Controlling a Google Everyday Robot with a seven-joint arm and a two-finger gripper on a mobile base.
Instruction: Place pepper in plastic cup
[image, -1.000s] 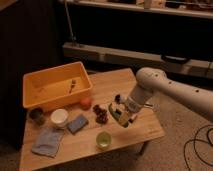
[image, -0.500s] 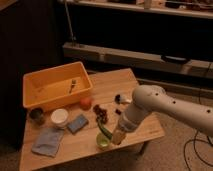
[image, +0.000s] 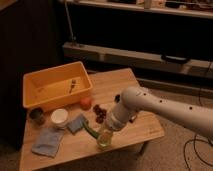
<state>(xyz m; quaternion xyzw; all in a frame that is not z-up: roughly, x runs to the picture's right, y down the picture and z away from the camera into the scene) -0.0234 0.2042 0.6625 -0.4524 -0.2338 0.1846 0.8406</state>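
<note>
The white arm (image: 165, 107) reaches in from the right, slopes down and leftwards over the counter (image: 119, 82), and ends in the end effector (image: 105, 131), which points down near the counter's front edge. The end effector is clenched, grasping the pepper (image: 89, 129) by one end. The pepper is slim, dark green and curved, and it sticks out to the left of the end effector, its free end tapering away above the counter. Directly below the end effector stands the plastic cup (image: 104, 141), pale translucent green and upright; the pepper's held end is at the cup's rim, while the rest of it lies outside the cup, and what is inside the cup cannot be made out. Far to the left of the end effector and a little behind it sits a dark cup (image: 36, 115), its contents not visible. Behind and to the left is a yellow bin (image: 35, 92) with one small dark object (image: 72, 86) lying on its floor. Left of the end effector, just in front of the bin, stands a white tub (image: 59, 117), whose inside looks plain white.
</note>
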